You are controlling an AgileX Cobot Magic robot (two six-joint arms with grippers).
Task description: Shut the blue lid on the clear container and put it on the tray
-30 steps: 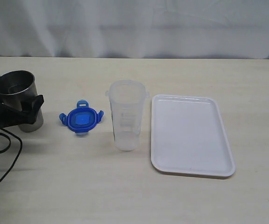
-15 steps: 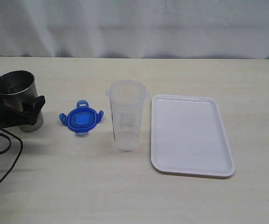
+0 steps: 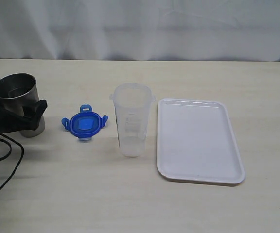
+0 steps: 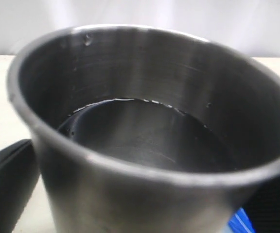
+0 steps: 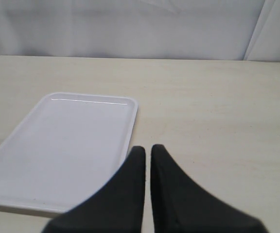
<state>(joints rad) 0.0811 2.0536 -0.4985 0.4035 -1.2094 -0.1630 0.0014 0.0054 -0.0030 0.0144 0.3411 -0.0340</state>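
Observation:
The blue lid (image 3: 84,124) lies flat on the table, flaps spread, left of the clear container (image 3: 131,121), which stands upright and uncovered. The white tray (image 3: 198,141) lies just right of the container with nothing on it. My left gripper (image 3: 23,105) is at the far left, open wide, its black fingers (image 4: 6,182) on either side of a grey steel cup (image 3: 17,99). A sliver of the lid (image 4: 239,223) shows past the cup. My right gripper (image 5: 148,148) is shut and holds nothing; it hovers by the tray's (image 5: 67,141) edge, outside the exterior view.
The steel cup (image 4: 145,126) stands upright on the table and fills the left wrist view. A black cable (image 3: 6,160) loops across the table's left front. A pale curtain (image 3: 140,29) closes off the back.
The left gripper's near finger has stayed in place beside the steel cup. The cup, lid, container and tray have not moved.

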